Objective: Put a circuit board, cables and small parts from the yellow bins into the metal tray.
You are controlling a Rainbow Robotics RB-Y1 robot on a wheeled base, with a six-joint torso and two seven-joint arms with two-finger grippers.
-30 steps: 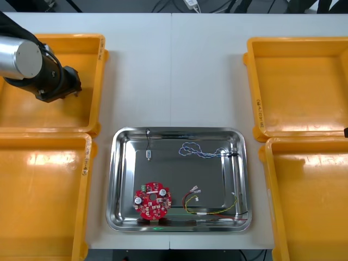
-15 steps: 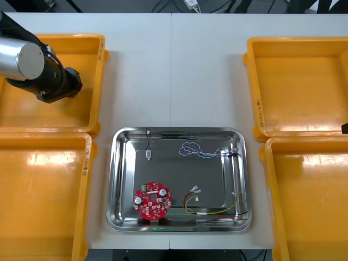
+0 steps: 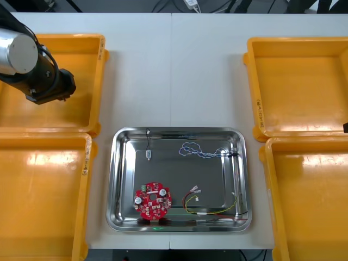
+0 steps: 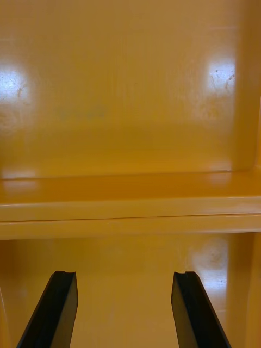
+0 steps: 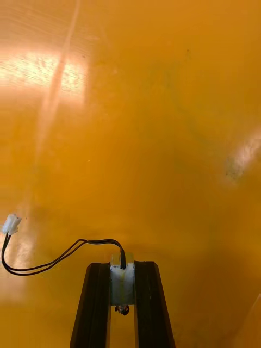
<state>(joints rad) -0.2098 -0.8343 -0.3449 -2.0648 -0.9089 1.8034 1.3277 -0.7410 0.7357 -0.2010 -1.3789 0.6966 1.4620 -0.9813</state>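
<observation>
LEFT ARM SHIFTED OUTWARD OVER FAR LEFT BIN

Left arm (image 3: 33,70) has moved slightly toward the table's left edge since half a second ago; nothing else has changed place.

1. I read the left gripper (image 5: 122,267) as clamped on a small metal part (image 5: 122,281), a pale block pinched between both black fingers. A thin black cable (image 5: 54,262) loops from the part to a white connector (image 5: 11,224). The gripper is above the smooth, glossy floor of the far left bin (image 3: 93,76).

2. The right gripper (image 4: 124,276) has its fingers spread wide and holds nothing. It hangs over the right-hand bins (image 4: 130,109), at the rims where they meet.

3. On the tabletop (image 3: 174,70), the metal tray (image 3: 116,179) lies between the bin pairs, shiny and rounded at its corners. It carries the round red circuit board (image 3: 153,201), a twisted blue and white cable (image 3: 201,150), a red and yellow cable (image 3: 211,207) and a second small metal part (image 3: 148,154).

4. The bin rim stickers (image 3: 259,111) bear dark print too small to read.
</observation>
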